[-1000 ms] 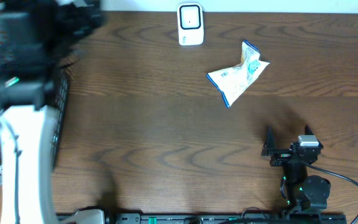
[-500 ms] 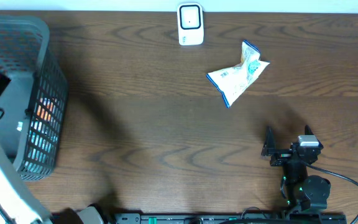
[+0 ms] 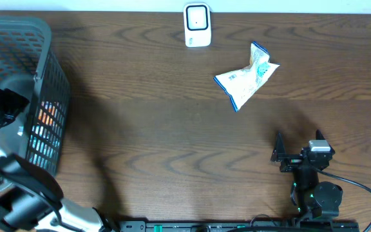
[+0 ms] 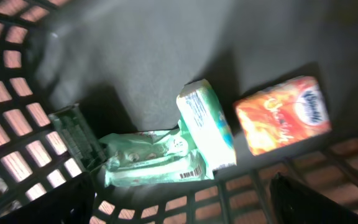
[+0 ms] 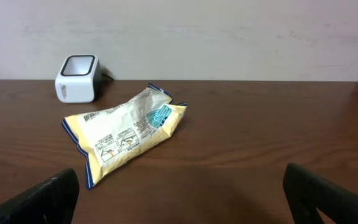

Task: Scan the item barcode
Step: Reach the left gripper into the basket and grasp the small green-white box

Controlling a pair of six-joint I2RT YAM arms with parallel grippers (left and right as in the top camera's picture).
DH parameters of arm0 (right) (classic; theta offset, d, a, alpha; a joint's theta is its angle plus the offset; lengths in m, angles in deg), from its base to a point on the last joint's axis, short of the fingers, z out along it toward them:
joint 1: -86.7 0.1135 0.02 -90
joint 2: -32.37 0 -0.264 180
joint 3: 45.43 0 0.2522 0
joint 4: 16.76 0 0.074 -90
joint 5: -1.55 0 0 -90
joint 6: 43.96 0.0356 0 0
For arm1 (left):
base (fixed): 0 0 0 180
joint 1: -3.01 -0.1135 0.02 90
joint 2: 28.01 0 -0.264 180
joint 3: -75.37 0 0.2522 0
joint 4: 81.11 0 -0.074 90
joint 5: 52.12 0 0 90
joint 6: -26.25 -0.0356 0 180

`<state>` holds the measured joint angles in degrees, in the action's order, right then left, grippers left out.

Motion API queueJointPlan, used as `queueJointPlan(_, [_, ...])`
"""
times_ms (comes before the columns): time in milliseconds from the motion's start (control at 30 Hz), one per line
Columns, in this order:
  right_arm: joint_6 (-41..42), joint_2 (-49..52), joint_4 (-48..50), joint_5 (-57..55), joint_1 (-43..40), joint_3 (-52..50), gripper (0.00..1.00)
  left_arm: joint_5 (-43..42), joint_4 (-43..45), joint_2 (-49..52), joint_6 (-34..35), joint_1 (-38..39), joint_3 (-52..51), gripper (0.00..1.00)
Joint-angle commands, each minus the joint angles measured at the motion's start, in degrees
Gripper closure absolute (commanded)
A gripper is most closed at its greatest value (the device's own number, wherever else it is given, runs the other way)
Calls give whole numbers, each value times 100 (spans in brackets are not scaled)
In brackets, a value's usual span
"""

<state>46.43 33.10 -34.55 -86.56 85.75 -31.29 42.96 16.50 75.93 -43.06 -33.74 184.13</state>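
**Setting:** mock shop checkout, laid out as a robot test bench.

- Barcode scanner point(image 3: 197, 26): small, white. It stands at the far edge of my wooden table point(image 3: 166, 129), with a plain pale wall point(image 5: 229, 37) directly behind it.
- Shopping basket point(image 3: 51, 90): grey plastic lattice, well to the scanner's left. Inside I see an orange packet point(image 4: 283, 115), a green-and-white pack point(image 4: 207, 127) and a pale green wrapper point(image 4: 151, 163) with a printed barcode.
- Snack packet point(image 3: 247, 77): yellow, blue-edged, lying to the scanner's right, a little nearer me.
- Rig: my right arm point(image 3: 313, 183) with its trailing cable, and a black rail point(image 3: 172, 226) along the table edge opposite the scanner.
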Motion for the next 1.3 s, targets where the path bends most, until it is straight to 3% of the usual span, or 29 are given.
queueJointPlan(0, [20, -24, -24, 17, -28, -7, 1, 98, -55, 382, -96, -20, -37, 11])
queueJointPlan(333, [20, -24, -24, 17, -28, -7, 1, 96, 470, 1169, -92, -20, -39, 11])
queueJointPlan(767, [20, -24, -24, 17, -28, -7, 1, -496, 809, 1250, -44, -20, -146, 11])
queueJointPlan(1033, [22, -24, -24, 17, -28, -7, 1, -599, 914, 1255, 824, -20, -592, 13])
queueJointPlan(1100, [20, -24, -24, 17, -28, -7, 1, -599, 968, 1255, 841, -20, -678, 18])
queueJointPlan(1233, [20, -24, -24, 17, -28, -7, 1, -595, 990, 1255, 835, -20, -715, 43])
queueJointPlan(1267, [20, -24, -24, 17, -28, -7, 1, -595, 1008, 1255, 835, -20, -715, 44])
